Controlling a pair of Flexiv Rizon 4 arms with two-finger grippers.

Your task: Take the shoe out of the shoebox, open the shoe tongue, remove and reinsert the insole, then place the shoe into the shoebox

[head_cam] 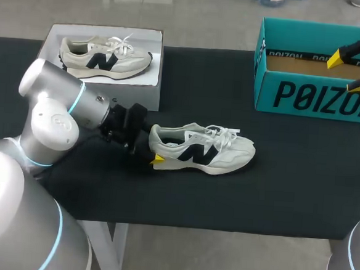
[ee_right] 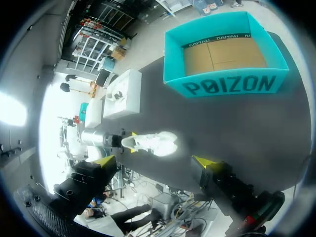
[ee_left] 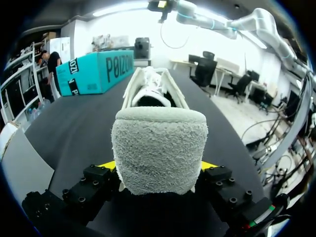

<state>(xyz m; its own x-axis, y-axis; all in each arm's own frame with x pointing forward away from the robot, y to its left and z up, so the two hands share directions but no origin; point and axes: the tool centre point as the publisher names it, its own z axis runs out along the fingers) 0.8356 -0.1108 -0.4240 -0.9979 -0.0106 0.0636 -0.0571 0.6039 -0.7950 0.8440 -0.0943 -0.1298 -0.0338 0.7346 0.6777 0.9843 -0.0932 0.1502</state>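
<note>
- Left gripper (head_cam: 153,147) is clamped on the heel of the shoe (head_cam: 203,150), one yellow tip pressed to each side of the lower heel
- Shoe lies upright on its sole at the frame's centre, toe pointing right, laces tied and tongue closed
- Box (head_cam: 318,98), teal and with nothing showing inside, stands at the upper right, well apart from the shoe
- Right gripper (ee_right: 154,162) hangs over the box with its fingers wide apart and nothing between them
- Second shoe (head_cam: 105,57) sits in a white tray (head_cam: 153,77) at the upper left, on the black table (head_cam: 225,200)
- Risk: the hold is on the lower heel only, so the toe could sag or swing if the shoe is lifted, and the shoe could slip out
- Risk: with the right gripper far off, nothing steadies the front; tugging at the tongue or insole could drag the shoe across the table
</note>
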